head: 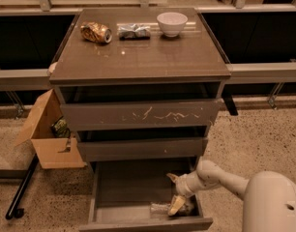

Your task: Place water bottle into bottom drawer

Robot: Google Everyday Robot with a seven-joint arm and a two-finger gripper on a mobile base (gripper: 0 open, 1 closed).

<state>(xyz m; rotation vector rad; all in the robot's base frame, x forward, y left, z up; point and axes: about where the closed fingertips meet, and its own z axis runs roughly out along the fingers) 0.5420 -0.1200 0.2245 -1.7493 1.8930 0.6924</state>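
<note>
The water bottle [159, 208] lies on its side inside the bottom drawer [138, 182], towards the front right corner and just behind the drawer's front panel. Part of it is hidden by the gripper. The bottom drawer is pulled well out, further than the two above it.

The gripper [173, 192] reaches into the drawer from the right at the end of the pale arm [220, 179]. Its fingers stand apart: the upper one points up and to the left, clear of the bottle, and the yellowish lower one [176, 205] sits over the bottle's right end, so the bottle is not clamped between them.

Above, the middle drawer [143, 150] is slightly out, and the top drawer [138, 115], whose front carries white scratch marks, also stands ajar. On the tabletop [138, 57], along its far edge, sit a crushed gold can [96, 32], a silvery foil wrapper [134, 31] and a white bowl [171, 23], from left to right. An open cardboard box [49, 141] stands on the speckled floor [254, 139], just left of the cabinet.
</note>
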